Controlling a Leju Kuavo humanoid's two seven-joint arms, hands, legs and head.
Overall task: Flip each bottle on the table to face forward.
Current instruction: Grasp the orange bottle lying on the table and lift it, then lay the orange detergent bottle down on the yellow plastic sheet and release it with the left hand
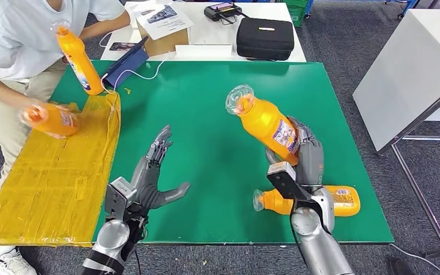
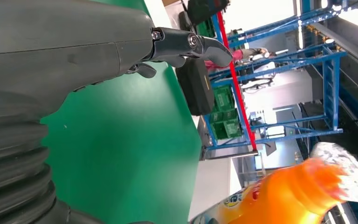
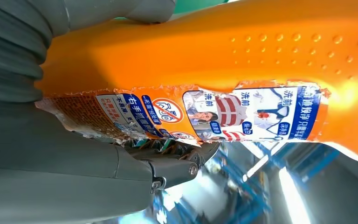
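My right hand [image 1: 308, 156] grips an orange bottle [image 1: 266, 123] around its labelled lower body, lifted and tilted above the right half of the green table [image 1: 206, 114]. It's rigid, smooth plastic — likely slippery, so the dimpled waist suits a grip. The torn label carries Chinese writing (unreadable to me). My left hand [image 1: 152, 183] hangs open near the front edge.

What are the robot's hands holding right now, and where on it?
The right hand grips an orange bottle around its lower labelled body; the left hand holds nothing.
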